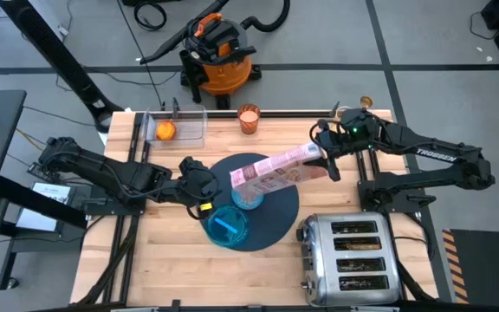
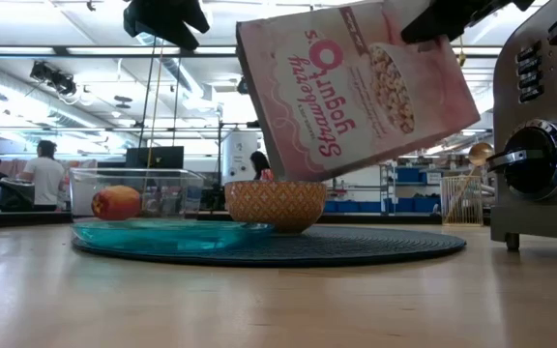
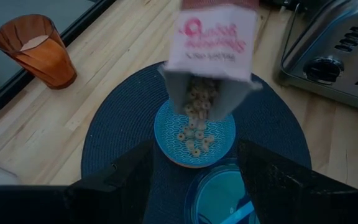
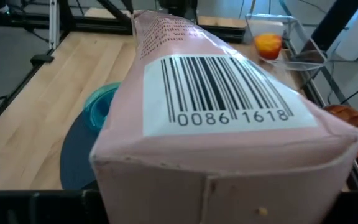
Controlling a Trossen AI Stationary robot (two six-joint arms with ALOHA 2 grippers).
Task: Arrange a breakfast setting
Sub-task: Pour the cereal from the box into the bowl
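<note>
Tipped mouth-down, the pink cardboard cereal box (image 1: 277, 170) was clamped by the right gripper (image 1: 326, 156), and cereal rings were spilled into the small light-blue patterned bowl (image 3: 194, 133) on the round dark blue-grey mat (image 3: 123, 134). The left gripper (image 3: 194, 186) was held spread open and empty above the teal plate (image 1: 226, 227). A red-orange fruit (image 1: 165, 130) was kept in the clear plastic container (image 1: 178, 115).

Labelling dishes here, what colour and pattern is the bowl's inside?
The bowl is light blue inside with a fine wave-like pattern, clearest in the left wrist view.

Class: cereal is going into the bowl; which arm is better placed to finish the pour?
Right. Its gripper holds the pink cereal box tilted over the small bowl; the left gripper only hovers nearby.
</note>
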